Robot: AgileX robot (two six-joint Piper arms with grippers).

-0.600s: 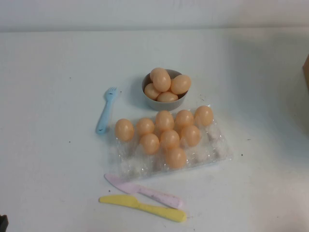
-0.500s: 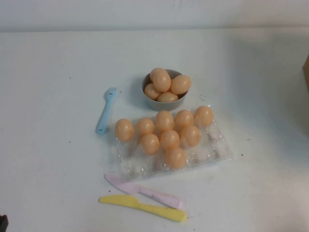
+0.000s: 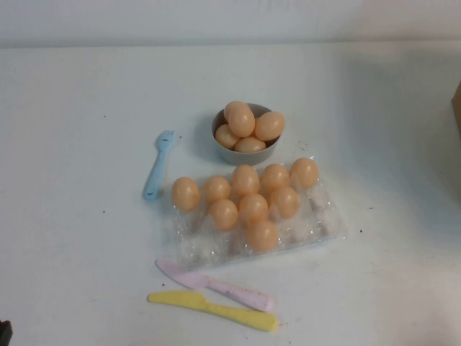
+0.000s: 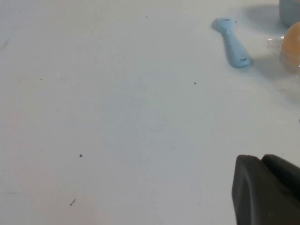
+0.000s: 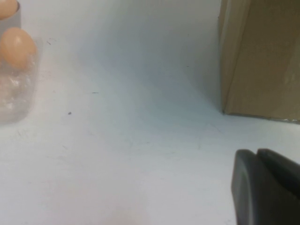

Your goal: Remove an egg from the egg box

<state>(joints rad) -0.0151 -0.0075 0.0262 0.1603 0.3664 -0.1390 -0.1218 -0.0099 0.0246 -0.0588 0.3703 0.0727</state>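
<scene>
The egg box [image 3: 323,220] is a clear plastic tray in the middle of the table, holding several peach-orange eggs such as the nearest egg [image 3: 263,235]. Most of its front cups are bare. My left gripper [image 4: 260,159] is shut and empty, low over bare table far left of the box; only a dark corner of that arm [image 3: 4,331] shows in the high view. My right gripper [image 5: 257,152] is shut and empty over bare table right of the box. One egg [image 5: 18,47] in the box's end [image 5: 10,101] shows in the right wrist view.
A grey bowl [image 3: 225,150] holding several eggs stands just behind the box. A blue fork [image 3: 156,167] lies left of it, also in the left wrist view [image 4: 233,43]. A pink knife [image 3: 216,285] and a yellow knife [image 3: 213,310] lie in front. A cardboard box [image 5: 260,56] stands at the far right.
</scene>
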